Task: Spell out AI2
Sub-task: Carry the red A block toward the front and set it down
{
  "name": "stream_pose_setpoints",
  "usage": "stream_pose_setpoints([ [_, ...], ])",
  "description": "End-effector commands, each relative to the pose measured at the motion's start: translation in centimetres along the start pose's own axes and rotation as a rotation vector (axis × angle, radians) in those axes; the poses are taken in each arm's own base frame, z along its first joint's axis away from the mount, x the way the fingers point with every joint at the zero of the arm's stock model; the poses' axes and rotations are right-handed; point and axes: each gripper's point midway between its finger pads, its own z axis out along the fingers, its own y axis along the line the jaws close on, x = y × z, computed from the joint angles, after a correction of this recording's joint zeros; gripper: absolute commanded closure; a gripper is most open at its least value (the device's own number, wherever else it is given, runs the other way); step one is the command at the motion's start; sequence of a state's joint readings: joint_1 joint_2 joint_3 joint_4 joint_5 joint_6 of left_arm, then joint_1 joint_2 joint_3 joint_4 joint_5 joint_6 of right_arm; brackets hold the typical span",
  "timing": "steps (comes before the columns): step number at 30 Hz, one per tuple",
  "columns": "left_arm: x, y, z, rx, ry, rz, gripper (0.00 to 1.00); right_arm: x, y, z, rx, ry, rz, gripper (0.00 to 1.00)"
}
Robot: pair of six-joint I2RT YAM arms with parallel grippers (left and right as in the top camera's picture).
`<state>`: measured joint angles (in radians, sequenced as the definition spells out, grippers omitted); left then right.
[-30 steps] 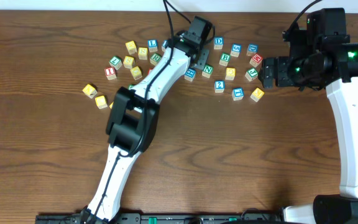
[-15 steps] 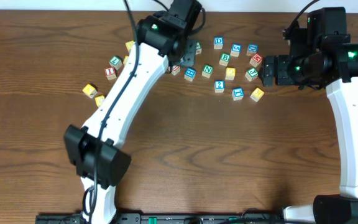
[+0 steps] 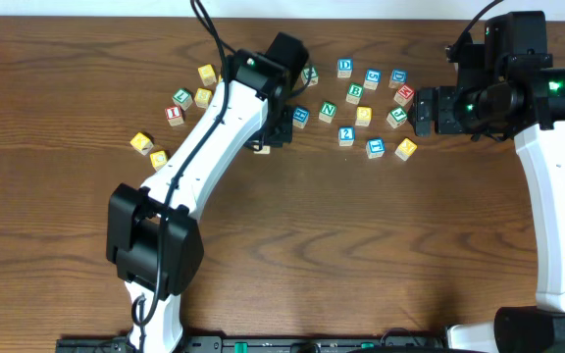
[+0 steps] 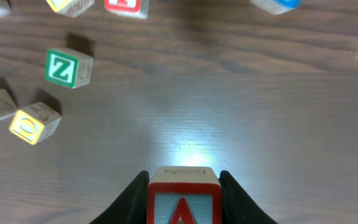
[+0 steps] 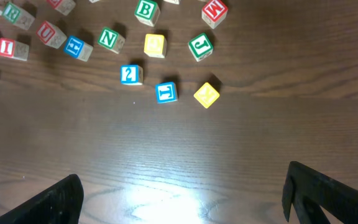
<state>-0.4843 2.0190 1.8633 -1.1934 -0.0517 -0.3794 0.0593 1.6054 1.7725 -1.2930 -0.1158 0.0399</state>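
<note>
- Left fingers (image 4: pixel 131 198) were closed on the A block (image 4: pixel 183 200) (red frame, red letter), one finger pressed against each side of it.
- The A block was positioned over a bare stretch of the tabletop (image 3: pixel 361 245), just on the robot's side of the scattered blocks; it was held clear of the wood.
- Right fingers (image 5: pixel 58 200) were spread wide apart with nothing between them, at the right end of the scatter.
- The 2 block (image 5: pixel 129 74) (blue numeral) was seen lying on the tabletop just beside a blue T block (image 5: pixel 166 92), with a tilted yellow block (image 5: pixel 206 94) on the T's other side.
- A red I block (image 3: pixel 174 113) was seen at the left end of the scatter, well apart from the 2 block.
- A green Z block (image 4: pixel 64 68) was noted to the left of the gripped block, apart from it (its letter face turned upward).
</note>
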Motion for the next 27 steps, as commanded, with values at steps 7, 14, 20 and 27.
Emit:
stream_pose_setpoints([
  [7, 0.4, 3.7, 7.8, -0.038, 0.002, -0.176, 0.74, -0.1, -0.2, -0.2, 0.003, -0.006, -0.007, 0.01],
  [14, 0.7, 3.8, 11.8, -0.026, -0.066, -0.201, 0.74, 0.0, -0.2, -0.2, 0.003, -0.002, -0.007, 0.01],
  [20, 0.9, 3.9, 12.2, -0.025, -0.067, -0.196, 0.73, -0.1, -0.2, -0.2, 0.003, -0.003, -0.007, 0.01],
  [27, 1.4, 3.1, 12.2, 0.001, -0.044, -0.062, 0.67, -0.1, -0.2, -0.2, 0.003, -0.004, -0.007, 0.01],
])
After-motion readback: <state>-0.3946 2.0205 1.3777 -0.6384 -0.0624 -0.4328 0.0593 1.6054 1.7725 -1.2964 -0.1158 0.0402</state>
